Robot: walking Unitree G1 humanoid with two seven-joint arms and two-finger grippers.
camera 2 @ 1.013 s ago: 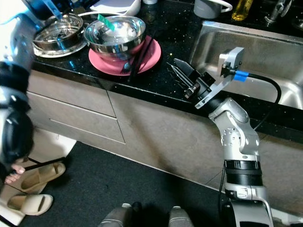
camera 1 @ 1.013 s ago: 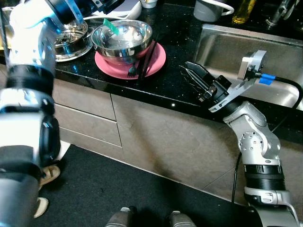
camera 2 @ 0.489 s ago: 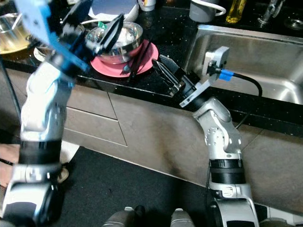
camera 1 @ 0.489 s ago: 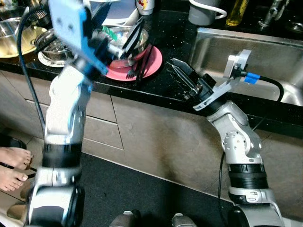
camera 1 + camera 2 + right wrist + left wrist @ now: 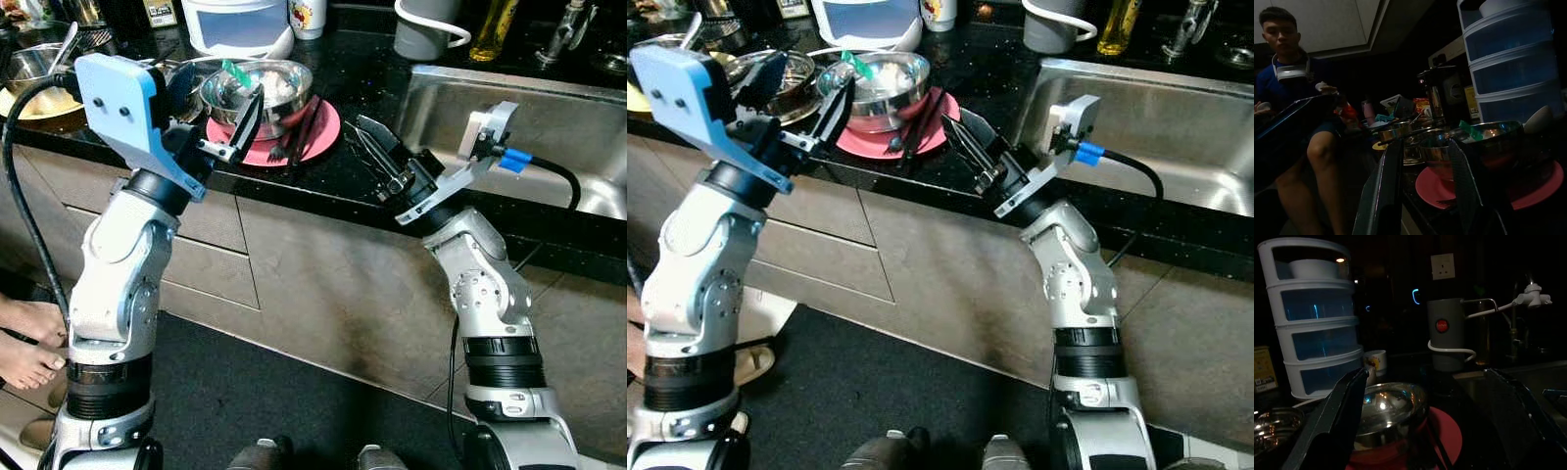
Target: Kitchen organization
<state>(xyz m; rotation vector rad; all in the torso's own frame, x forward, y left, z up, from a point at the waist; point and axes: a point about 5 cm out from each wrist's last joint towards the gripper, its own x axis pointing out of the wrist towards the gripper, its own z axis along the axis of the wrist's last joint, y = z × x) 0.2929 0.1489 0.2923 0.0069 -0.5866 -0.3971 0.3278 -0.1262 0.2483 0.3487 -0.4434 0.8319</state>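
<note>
Seemingly little is sorted yet: the steel bowl [image 5: 260, 90] sits on the pink plate [image 5: 318, 127] with dark utensils [image 5: 302, 125] leaning on the rim, on the black counter [image 5: 362, 176] left of the sink [image 5: 529, 127]. The left gripper [image 5: 217, 110] hovers just near of the bowl, fingers spread wide and empty. The right gripper [image 5: 377, 157], narrowly parted and empty, hangs over the counter edge right of the plate, so every dish is left to move.

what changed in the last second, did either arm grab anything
The left gripper came down from higher up and now hovers open just short of the steel bowl on the pink plate. The right gripper stayed open over the counter edge. Nothing was grabbed; the dishes stayed put.
</note>
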